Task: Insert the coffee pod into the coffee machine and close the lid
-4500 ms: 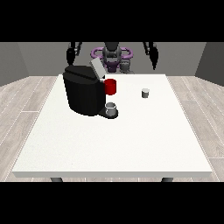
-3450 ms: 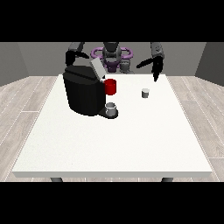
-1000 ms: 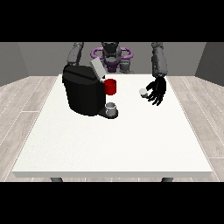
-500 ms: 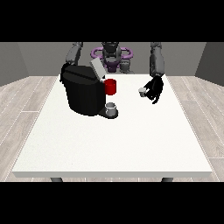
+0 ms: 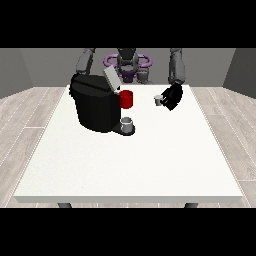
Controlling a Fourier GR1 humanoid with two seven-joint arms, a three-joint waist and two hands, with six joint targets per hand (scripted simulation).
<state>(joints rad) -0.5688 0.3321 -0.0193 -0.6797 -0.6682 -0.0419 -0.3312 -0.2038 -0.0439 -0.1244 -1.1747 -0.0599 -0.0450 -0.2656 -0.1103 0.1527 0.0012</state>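
Note:
The black coffee machine (image 5: 96,107) stands on the left half of the white table (image 5: 130,165), its grey lid (image 5: 111,78) tilted up and open. The small grey coffee pod (image 5: 158,100) is just above the table, right of the machine. The hand at the view's right (image 5: 173,96) has its fingers curled round the pod from the right. The other arm (image 5: 84,62) at the view's left goes down behind the machine, and its hand is hidden.
A red pod holder sticks out from the machine's right side. A small grey cup (image 5: 127,123) sits on the machine's drip base. The robot's torso (image 5: 128,65) is behind the far table edge.
The hand at the view's right came down from beside the torso to the pod and closed on it. The pod has since shifted a little left and up, towards the machine.

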